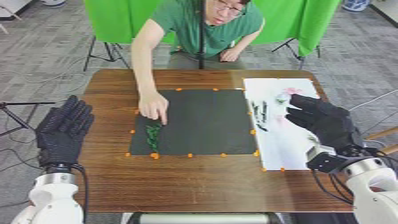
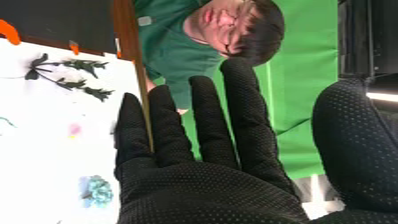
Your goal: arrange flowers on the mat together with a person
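Head view: a slender, feathery green sprig [image 1: 153, 136] lies near the left edge of the flat black mat [image 1: 204, 125], a person's hand [image 1: 154, 107] at its far end. Laying out greenery seems the step in hand. Beside the mat on the brown wooden worktop [image 1: 178, 185], a smooth white sheet [image 1: 280, 145] carries dark leafy stems [image 2: 84, 65] and a ruffled pale-blue flower [image 2: 98, 190]. The mesh-textured right robot hand [image 1: 320, 121] is spread open, empty; the left robot hand [image 1: 62, 127], too. Next probably calls for a gentle pinch on a stem.
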Available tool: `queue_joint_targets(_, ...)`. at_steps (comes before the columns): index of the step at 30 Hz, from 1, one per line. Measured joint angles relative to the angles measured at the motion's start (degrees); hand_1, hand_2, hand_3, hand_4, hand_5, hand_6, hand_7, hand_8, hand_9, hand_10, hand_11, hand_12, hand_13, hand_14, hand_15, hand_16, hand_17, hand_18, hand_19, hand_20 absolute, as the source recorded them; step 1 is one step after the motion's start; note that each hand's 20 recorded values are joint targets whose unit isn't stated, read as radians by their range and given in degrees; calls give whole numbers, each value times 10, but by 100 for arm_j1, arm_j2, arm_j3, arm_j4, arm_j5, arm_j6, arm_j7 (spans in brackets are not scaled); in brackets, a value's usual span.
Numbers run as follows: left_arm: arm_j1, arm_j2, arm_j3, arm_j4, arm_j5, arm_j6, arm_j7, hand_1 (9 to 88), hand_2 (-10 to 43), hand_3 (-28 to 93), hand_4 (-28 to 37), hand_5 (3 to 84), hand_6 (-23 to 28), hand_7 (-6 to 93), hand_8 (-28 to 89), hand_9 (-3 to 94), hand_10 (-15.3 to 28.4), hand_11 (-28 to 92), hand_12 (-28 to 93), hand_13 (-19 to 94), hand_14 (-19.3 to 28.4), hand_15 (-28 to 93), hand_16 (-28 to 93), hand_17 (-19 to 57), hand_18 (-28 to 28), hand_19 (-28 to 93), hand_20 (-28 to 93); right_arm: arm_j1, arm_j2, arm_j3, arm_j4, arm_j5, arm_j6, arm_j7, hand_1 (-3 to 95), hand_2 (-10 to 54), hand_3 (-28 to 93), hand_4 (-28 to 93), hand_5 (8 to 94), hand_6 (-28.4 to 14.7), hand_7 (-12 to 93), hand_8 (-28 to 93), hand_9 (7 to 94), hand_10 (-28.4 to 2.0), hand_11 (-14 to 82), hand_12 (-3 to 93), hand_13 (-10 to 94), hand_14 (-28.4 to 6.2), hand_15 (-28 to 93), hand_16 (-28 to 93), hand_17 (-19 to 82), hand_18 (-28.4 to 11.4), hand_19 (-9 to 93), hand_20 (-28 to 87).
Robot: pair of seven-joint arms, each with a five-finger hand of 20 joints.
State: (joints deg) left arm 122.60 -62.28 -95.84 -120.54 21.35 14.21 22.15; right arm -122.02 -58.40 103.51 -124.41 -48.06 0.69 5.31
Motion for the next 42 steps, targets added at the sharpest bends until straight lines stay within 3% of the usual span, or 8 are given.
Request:
queue_joint_targets(7,8,-11,-1,0,-15,1,10,281,137,755,-283,487,86,126,-100,392,136,196,59,274,135,266,-90,-60,134,374,71,-1,-9,7,-1,-7,0,0,190,99,792,-259,516,9,193,-134,426,-110,57,124,301,-160,71,196,80,-172,275,105)
queue_joint_targets(18,7,-31,-1,-2,-138,-4,37,281,137,756,-283,487,86,125,-99,393,137,196,59,277,136,264,-89,-60,135,374,73,0,-10,8,-1,-70,35,-20,200,91,788,-258,507,1,189,-131,425,-114,57,124,305,-160,74,193,82,-173,276,108)
queue_joint_targets(23,7,-38,3,-2,-189,-6,62,280,137,757,-283,486,86,126,-99,387,136,194,59,277,136,265,-88,-61,136,376,74,-20,46,73,-89,-944,556,61,205,74,790,-257,395,-54,187,-126,355,-157,60,133,276,-169,62,198,76,-174,297,101)
queue_joint_targets(29,10,-39,4,-9,-262,-5,89,280,136,758,-283,483,86,128,-100,380,135,193,59,277,136,265,-87,-62,136,376,75,-222,205,651,-281,-3044,809,915,210,37,779,-253,382,-70,172,-117,354,-180,75,138,288,-180,66,208,67,-183,342,99)
queue_joint_targets(32,10,-41,4,-11,-304,-5,97,281,136,758,-283,482,86,129,-100,378,134,193,59,277,136,266,-86,-63,137,378,77,-368,410,777,-350,-3665,891,1443,217,16,776,-253,422,-84,147,-112,413,-191,122,156,340,-173,219,215,93,-188,440,113)
queue_joint_targets(34,10,-41,4,-11,-332,-5,103,281,136,758,-283,482,86,129,-99,378,134,194,60,277,137,267,-86,-62,137,378,77,-394,623,645,-355,-4133,955,1966,228,-1,778,-257,467,-91,140,-109,458,-194,170,174,374,-169,388,199,118,-199,540,154)
queue_joint_targets(37,10,-41,4,-11,-368,-7,104,281,137,756,-283,483,86,131,-99,390,136,200,62,282,139,268,-85,-63,138,379,78,-345,957,250,-337,-5048,889,2963,256,-61,764,-267,536,-89,140,-110,519,-190,329,243,396,-189,687,226,154,-222,678,240)
queue_joint_targets(42,5,-41,14,-10,-413,-42,83,281,137,756,-283,484,87,133,-100,392,136,200,63,287,140,269,-84,-65,141,382,80,-320,1106,21,-187,-6432,622,3926,269,-93,745,-277,574,-68,173,-120,510,-190,463,310,404,-201,756,284,164,-229,700,285)
